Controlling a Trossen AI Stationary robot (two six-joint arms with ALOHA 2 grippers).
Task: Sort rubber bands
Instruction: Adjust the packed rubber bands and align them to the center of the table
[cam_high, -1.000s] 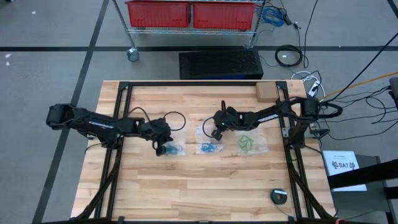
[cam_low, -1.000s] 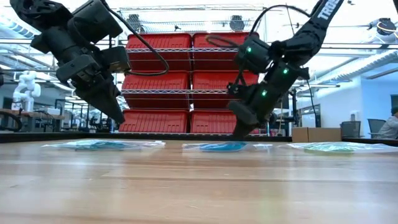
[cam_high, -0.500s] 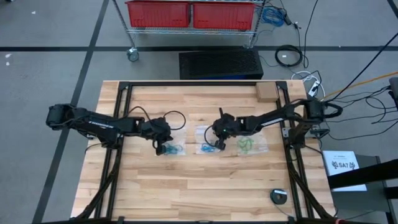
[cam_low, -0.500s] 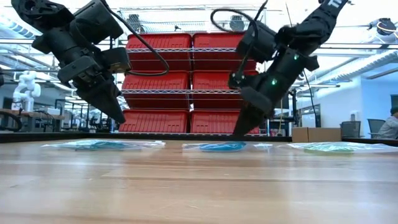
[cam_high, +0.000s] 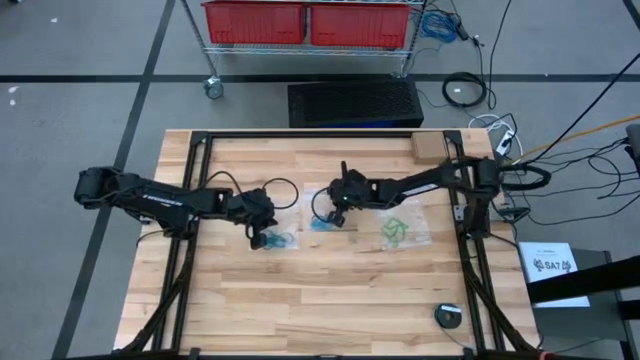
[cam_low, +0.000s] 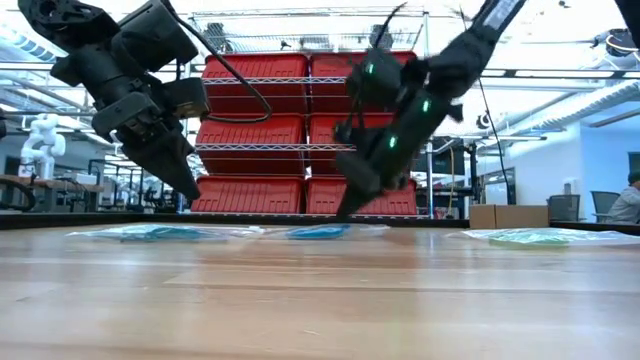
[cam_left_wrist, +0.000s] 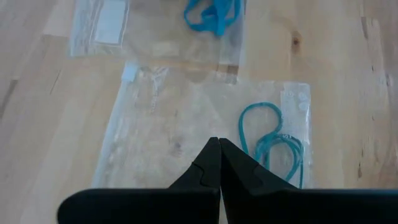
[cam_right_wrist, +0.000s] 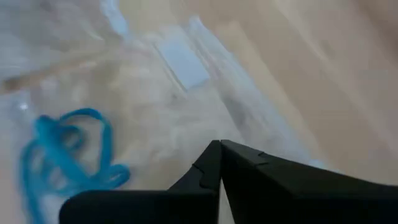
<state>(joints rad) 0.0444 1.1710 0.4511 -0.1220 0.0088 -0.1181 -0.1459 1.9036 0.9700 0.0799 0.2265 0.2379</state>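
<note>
Three clear bags lie flat on the wooden table. One holds teal rubber bands (cam_high: 278, 241) (cam_left_wrist: 270, 140), the middle one blue rubber bands (cam_high: 322, 222) (cam_right_wrist: 65, 155) and the right one green rubber bands (cam_high: 397, 231). My left gripper (cam_high: 262, 240) (cam_left_wrist: 219, 142) is shut. In the low view it (cam_low: 190, 192) hangs a little above the teal bag. My right gripper (cam_high: 336, 217) (cam_right_wrist: 219, 144) is shut, its tips down at the middle bag (cam_low: 318, 232). The middle bag's edge (cam_left_wrist: 186, 62) now reaches the teal bag. My right gripper's shut fingertips are on the middle bag's clear film (cam_right_wrist: 186, 124), beside the blue bands. It comes slanting down from the table's right. The bag lies flat on the table. I cannot tell whether the tips pinch the film or only press on it.
A small wooden block (cam_high: 430, 148) sits at the table's far right corner and a round grey object (cam_high: 449, 316) near the right front. Black frame rails (cam_high: 190, 250) run along both table sides. Bare wood lies in front of the bags.
My right gripper first dipped toward the near edge onto the middle bag. It then moved toward the table's left and far edge. The bag of blue bands slid along the table with it, away from the green bag and up to the teal bag.
</note>
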